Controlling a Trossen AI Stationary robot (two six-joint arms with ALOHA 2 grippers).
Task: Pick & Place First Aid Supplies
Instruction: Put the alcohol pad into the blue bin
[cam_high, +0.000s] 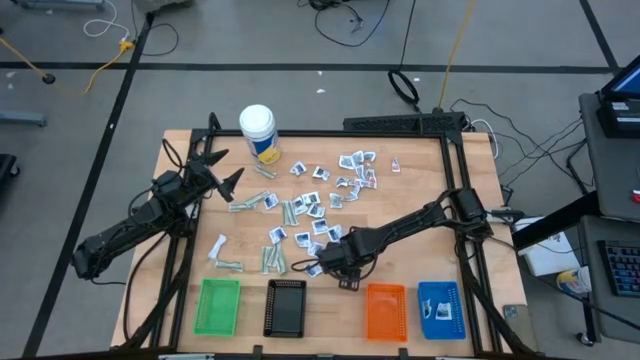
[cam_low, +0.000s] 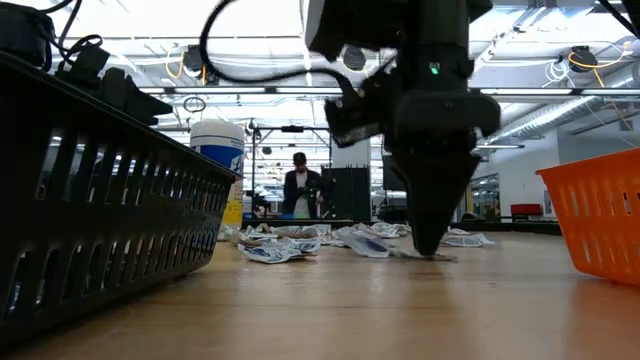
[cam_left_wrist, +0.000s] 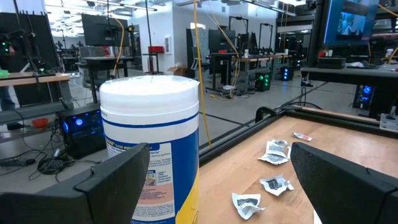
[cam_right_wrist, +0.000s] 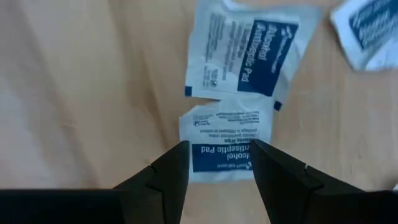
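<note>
Wooden table (cam_high: 448, 265): right gripper (cam_right_wrist: 216, 163) straddling square white-and-blue sachet (cam_right_wrist: 225, 146), jaws apart. Closing squarely, avoiding overlapping neighbour sachet (cam_right_wrist: 245, 53). Left gripper (cam_high: 222, 170) waiting far-left, jaws apart.

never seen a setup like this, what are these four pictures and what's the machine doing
Two robot arms work at a wooden table. One camera looks down from above, one sits at table height, and one rides on each wrist. Scattered first aid packets, a white bottle and four coloured trays lie on the table. The right gripper is down at the table, its fingers on either side of a white-and-blue sachet, not yet clamped. The left gripper waits open near the bottle, holding nothing.
</note>
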